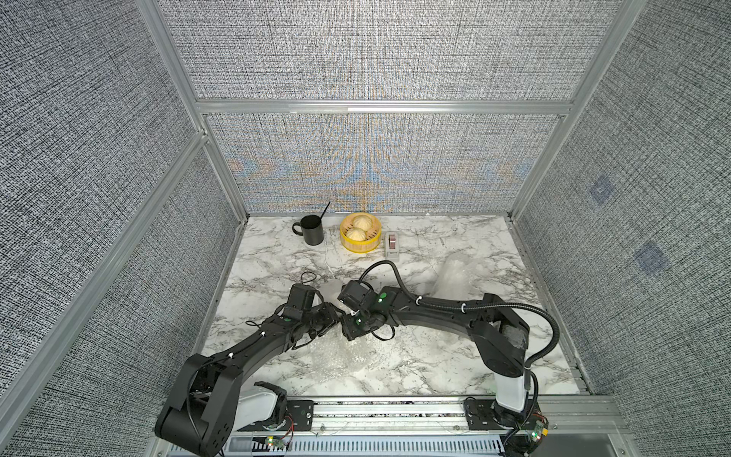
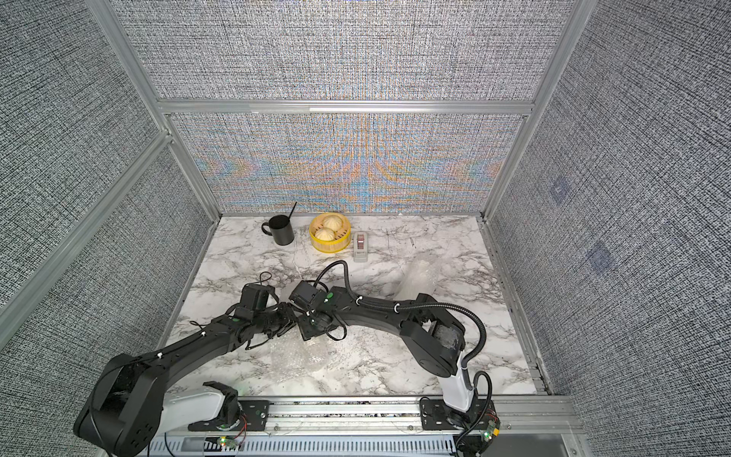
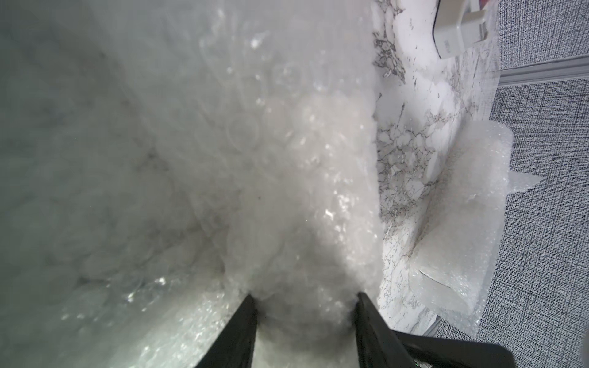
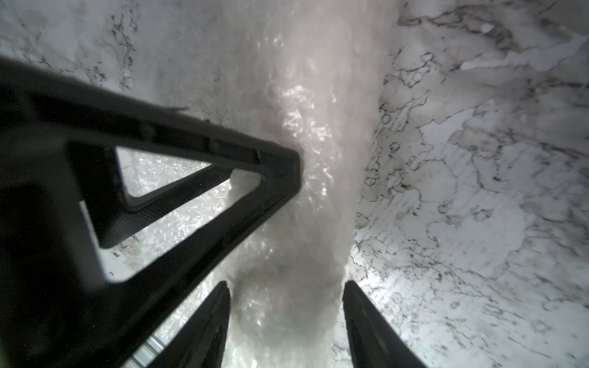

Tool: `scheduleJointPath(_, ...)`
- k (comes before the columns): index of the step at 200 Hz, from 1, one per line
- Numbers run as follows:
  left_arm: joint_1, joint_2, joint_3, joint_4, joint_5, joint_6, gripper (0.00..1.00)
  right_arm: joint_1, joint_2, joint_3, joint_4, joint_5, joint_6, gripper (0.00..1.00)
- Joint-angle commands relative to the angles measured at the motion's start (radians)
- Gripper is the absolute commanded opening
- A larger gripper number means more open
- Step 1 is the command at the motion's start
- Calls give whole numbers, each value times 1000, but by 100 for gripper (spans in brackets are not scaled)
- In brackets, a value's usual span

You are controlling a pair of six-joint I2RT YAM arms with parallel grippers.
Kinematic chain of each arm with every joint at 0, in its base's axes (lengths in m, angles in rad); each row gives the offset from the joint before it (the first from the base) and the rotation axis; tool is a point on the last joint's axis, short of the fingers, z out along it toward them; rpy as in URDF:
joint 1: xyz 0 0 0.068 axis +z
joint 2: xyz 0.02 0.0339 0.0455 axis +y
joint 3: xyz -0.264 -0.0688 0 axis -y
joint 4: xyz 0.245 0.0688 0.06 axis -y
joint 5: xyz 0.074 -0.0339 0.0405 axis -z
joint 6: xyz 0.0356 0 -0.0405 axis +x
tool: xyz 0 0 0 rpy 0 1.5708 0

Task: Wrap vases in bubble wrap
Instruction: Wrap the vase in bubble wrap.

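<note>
I see the bubble wrap (image 3: 287, 159) as thin clear plastic, glossy and bumpy with small bubbles, and milky where it's layered. The table (image 1: 435, 368) top is marble-look, white with grey veins, smooth with a slight sheen. The walls (image 1: 375, 51) look like coarse woven grey cloth, matt. The frame rails (image 1: 379, 107) are bare brushed metal, aluminium-like. The mug (image 1: 313, 233) is matt black. The steamer basket (image 1: 358, 247) is yellow and smooth; plastic or bamboo, I can't tell. The left gripper (image 3: 304, 294) and right gripper (image 4: 285, 283) have matt black, hard plastic-looking fingers.
</note>
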Motion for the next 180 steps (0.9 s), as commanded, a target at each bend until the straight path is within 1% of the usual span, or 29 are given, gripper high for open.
scheduleJointPath(1,6,-30,-28,-216,-142,-18,48,0,-44,-6,-17,-9,-10,64)
scheduleJointPath(20,6,-88,-55,-265,-211,-48,47,-4,-72,-34,-1,-49,4,68)
scheduleJointPath(31,5,-120,-84,-265,-242,-73,47,-10,-65,-26,-26,-39,6,69)
scheduleJointPath(49,7,-162,-105,-302,-284,-96,46,-35,-31,-13,-49,-70,12,69)
scheduleJointPath(64,7,-187,-115,-306,-295,-106,46,-43,-14,-12,-21,-96,18,68)
scheduleJointPath(91,8,-192,-91,-360,-327,-97,46,-47,40,42,-15,-129,20,66)
scheduleJointPath(109,7,-190,-95,-338,-316,-95,46,-48,63,66,5,-154,23,65)
scheduleJointPath(141,8,-152,-64,-342,-301,-74,46,-45,104,103,-5,-148,24,63)
scheduleJointPath(155,6,-157,-54,-329,-292,-67,46,-44,127,125,-16,-150,18,60)
scheduleJointPath(180,7,-181,-24,-350,-294,-53,46,-42,137,120,-17,-135,15,58)
